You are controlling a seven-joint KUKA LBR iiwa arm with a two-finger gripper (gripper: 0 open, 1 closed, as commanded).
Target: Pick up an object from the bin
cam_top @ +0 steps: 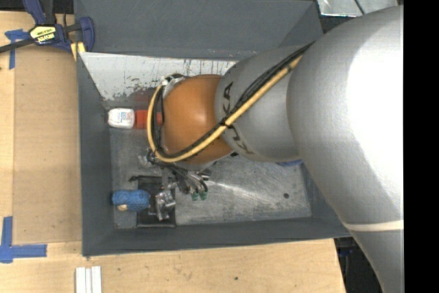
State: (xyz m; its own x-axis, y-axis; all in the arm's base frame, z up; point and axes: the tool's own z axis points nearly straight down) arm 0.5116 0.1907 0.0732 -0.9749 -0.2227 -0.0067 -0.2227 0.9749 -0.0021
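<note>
My gripper (pixel 167 197) is low in the bin's front left part, under the orange cover on the wrist. It hangs over the right end of a flat black object (pixel 152 218) lying by the front wall. Just to its left, close beside it, lies a small blue object (pixel 129 199) with a pale end; I cannot tell whether they touch. Further back, by the left wall, a red tube with a white cap (pixel 122 118) lies on its side, partly hidden behind the cover.
The arm comes in from the right and covers the bin's right and middle. The bin's left and front walls stand close to the gripper. Bare scratched floor shows to the right of the gripper along the front wall.
</note>
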